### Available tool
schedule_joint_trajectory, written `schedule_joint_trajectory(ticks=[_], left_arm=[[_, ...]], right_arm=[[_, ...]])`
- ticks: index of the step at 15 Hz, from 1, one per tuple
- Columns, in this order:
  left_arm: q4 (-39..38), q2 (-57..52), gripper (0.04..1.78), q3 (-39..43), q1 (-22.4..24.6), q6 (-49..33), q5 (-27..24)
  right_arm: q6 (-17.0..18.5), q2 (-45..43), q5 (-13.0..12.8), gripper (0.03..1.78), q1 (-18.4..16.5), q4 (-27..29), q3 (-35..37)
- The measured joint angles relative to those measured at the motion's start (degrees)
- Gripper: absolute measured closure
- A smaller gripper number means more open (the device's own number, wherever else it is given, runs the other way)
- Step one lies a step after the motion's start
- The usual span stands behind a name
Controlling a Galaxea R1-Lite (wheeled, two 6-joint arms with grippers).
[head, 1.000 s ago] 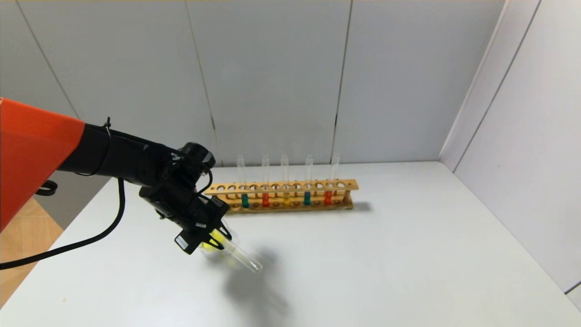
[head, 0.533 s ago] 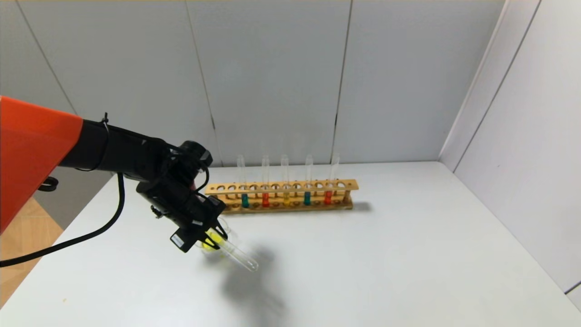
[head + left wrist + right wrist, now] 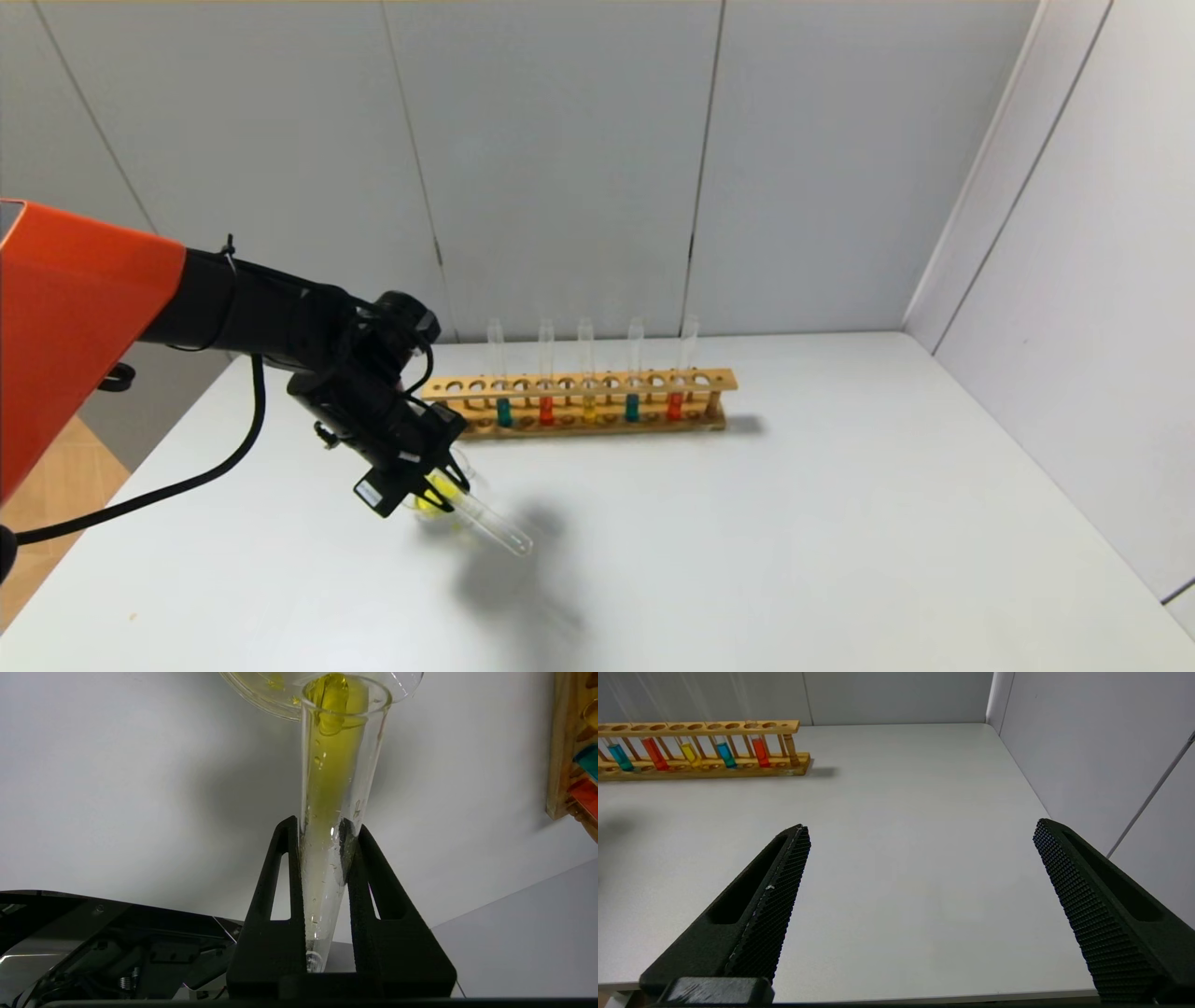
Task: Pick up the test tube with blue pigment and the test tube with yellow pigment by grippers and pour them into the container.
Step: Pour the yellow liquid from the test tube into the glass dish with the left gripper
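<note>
My left gripper (image 3: 431, 487) is shut on the test tube with yellow pigment (image 3: 485, 523) and holds it tilted low over the table's left side. In the left wrist view its two black fingers (image 3: 280, 868) clamp the tube (image 3: 334, 788). The yellow liquid has run to the tube's mouth, which sits at the rim of the clear glass container (image 3: 261, 695). The container (image 3: 439, 521) is mostly hidden under the gripper in the head view. Two tubes with blue to teal liquid (image 3: 504, 411) (image 3: 632, 407) stand in the wooden rack (image 3: 579, 383). My right gripper (image 3: 920, 828) hangs open above the bare table.
The rack at the back also holds two red-liquid tubes (image 3: 546, 410) (image 3: 674, 406) and one amber-yellow tube (image 3: 588, 411). Grey walls close the back and the right side. The left arm's black cable (image 3: 187, 485) hangs over the table's left edge.
The left gripper and the tilted tube have shifted slightly left and back. The rack and its tubes have not moved.
</note>
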Motion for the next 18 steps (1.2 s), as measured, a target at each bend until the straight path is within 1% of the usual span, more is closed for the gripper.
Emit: schedule_joint_trajectory(ticks=[2, 5, 11, 14, 18], left_arm=[[1.63, 0.16, 1.50, -0.94, 0.11, 0.00, -0.40], [3.89, 0.24, 1.50, -2.76, 0.72, 0.28, -3.36], [4.44, 1.21, 1.50, -3.56, 1.05, 0.63, -3.63], [6.56, 1.84, 1.50, -5.11, 1.52, 1.27, -5.60], [7.51, 2.39, 1.50, -6.25, 2.12, 1.65, -6.17]], right_arm=[[0.00, 0.00, 0.00, 0.06, 0.00, 0.00, 0.00], [0.00, 0.00, 0.00, 0.06, 0.00, -0.02, 0.00], [0.00, 0.00, 0.00, 0.06, 0.00, 0.00, 0.00], [0.00, 0.00, 0.02, 0.06, 0.00, 0.00, 0.00], [0.00, 0.00, 0.02, 0.06, 0.00, -0.02, 0.00]])
